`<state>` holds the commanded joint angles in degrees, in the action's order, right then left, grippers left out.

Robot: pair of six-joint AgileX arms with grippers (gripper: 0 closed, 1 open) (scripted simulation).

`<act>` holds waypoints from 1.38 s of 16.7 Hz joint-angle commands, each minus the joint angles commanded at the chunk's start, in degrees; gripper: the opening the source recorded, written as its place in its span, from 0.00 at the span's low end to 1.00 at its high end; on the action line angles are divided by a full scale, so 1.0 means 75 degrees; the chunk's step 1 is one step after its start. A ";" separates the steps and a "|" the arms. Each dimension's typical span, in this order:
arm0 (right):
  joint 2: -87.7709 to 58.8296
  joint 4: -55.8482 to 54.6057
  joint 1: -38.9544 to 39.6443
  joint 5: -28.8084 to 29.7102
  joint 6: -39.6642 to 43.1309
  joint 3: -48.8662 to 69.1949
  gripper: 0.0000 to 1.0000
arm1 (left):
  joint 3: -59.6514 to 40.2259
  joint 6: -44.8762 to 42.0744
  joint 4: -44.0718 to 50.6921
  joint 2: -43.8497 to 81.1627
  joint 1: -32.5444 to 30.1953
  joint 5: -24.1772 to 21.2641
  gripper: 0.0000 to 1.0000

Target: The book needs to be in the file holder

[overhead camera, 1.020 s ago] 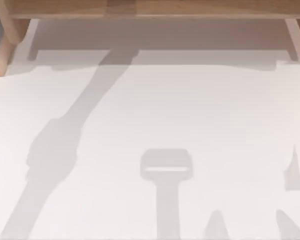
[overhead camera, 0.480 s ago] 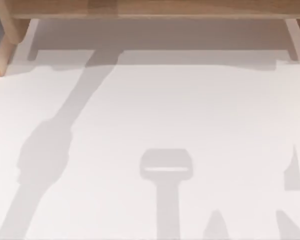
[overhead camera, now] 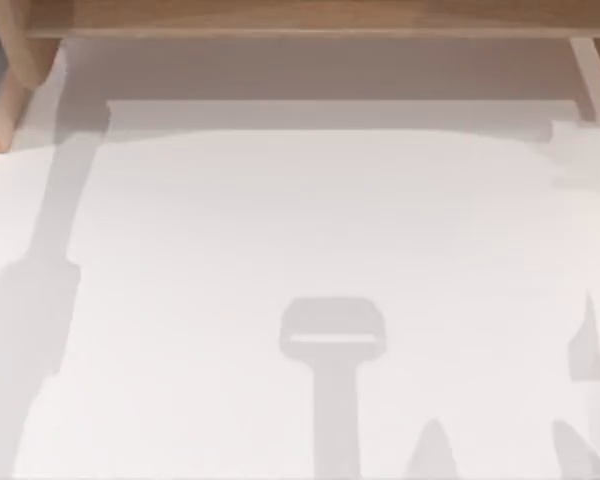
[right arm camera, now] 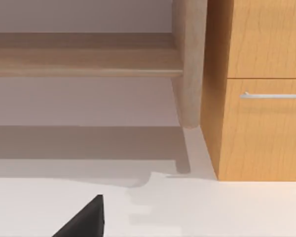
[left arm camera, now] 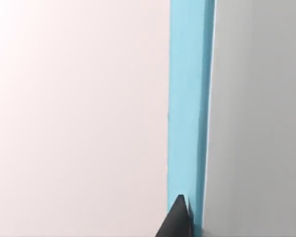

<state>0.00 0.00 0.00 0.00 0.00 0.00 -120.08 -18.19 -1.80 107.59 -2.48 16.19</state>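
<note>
Nearest the left wrist camera, my left gripper (left arm camera: 179, 222) shows as a dark tip pressed against a tall light blue flat strip (left arm camera: 187, 98). I judge the strip to be the book's cover edge, kept upright for slotting into a file holder I cannot pick out, and I cannot tell whether this tool is open or closed. My right gripper (right arm camera: 84, 222) hangs low over the smooth white table (overhead camera: 310, 220), its state also impossible to tell, apparently parked clear, facing the pale wooden shelf leg (right arm camera: 190, 64) and the orange-brown wooden drawer cabinet (right arm camera: 261, 128) beyond.
</note>
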 joint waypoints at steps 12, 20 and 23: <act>0.0000 0.0000 0.0000 0.0000 0.0000 0.0000 1.00 | 0.5961 -0.5822 -0.2424 -0.0034 0.5271 -0.2762 0.00; 0.0000 0.0000 0.0000 0.0000 0.0000 0.0000 1.00 | 0.8512 -0.9612 -0.4047 0.0043 0.5308 -0.5167 0.00; 0.0000 0.0000 0.0000 0.0000 0.0000 0.0000 1.00 | 0.8762 -1.0470 -0.4513 0.0040 0.4631 -0.5897 0.00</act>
<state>0.00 0.00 0.00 0.00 0.00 0.00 -54.36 -96.72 -35.65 107.89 32.25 -28.03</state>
